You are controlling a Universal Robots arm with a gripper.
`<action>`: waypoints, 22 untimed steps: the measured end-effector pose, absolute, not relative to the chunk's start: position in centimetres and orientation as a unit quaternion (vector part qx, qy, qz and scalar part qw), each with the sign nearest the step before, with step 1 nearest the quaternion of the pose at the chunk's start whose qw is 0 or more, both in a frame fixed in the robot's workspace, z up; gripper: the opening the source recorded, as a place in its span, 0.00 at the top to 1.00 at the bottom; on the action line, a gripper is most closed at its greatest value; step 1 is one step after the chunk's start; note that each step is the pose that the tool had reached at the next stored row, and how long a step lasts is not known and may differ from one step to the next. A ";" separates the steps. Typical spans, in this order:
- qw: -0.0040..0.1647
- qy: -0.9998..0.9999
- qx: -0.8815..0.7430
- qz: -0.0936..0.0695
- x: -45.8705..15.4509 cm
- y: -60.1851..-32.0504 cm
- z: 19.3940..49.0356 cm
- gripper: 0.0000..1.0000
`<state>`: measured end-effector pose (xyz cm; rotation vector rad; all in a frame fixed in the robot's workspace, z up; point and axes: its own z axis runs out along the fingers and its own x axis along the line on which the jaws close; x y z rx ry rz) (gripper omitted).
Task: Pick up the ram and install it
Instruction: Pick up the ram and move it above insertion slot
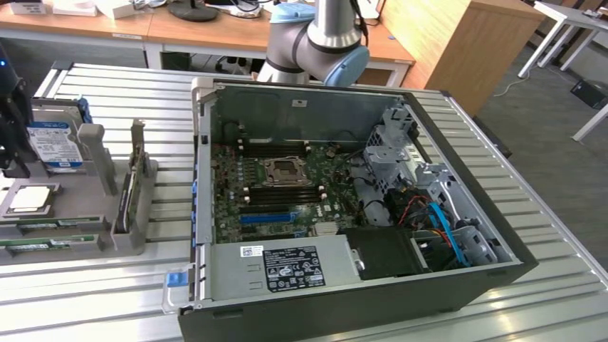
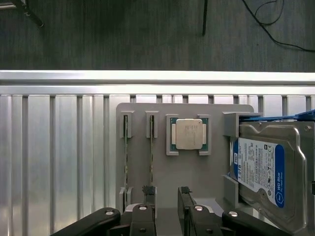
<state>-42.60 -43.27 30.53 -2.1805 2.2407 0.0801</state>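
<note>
Two ram sticks stand on edge in slots of a grey fixture (image 2: pixel 197 177). From the wrist view they show as thin lines, one ram stick (image 2: pixel 125 157) beside the other ram stick (image 2: pixel 151 157). In the exterior view they lie as green strips (image 1: pixel 48 226) at the fixture's near end. My gripper (image 2: pixel 166 214) hovers above the fixture, open, with nothing between its black fingers (image 2: pixel 146 211). One finger sits close to the end of the second stick. In the exterior view the gripper's dark body (image 1: pixel 11 142) is at the left edge.
The fixture also holds a CPU (image 2: pixel 187 133) and a blue-labelled hard drive (image 2: pixel 261 169). An open PC case (image 1: pixel 456 285) fills the middle of the ribbed metal table (image 1: pixel 560 299), with its motherboard (image 1: pixel 275 192) exposed and a blue slot (image 1: pixel 266 216). Desks stand behind.
</note>
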 end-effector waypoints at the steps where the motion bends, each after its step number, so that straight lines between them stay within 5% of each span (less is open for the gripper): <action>1: 0.007 0.716 -0.697 0.026 -42.6 -43.3 30.4 0.68; 22: 0.008 0.717 -0.697 0.027 -42.6 -43.3 28.4 0.68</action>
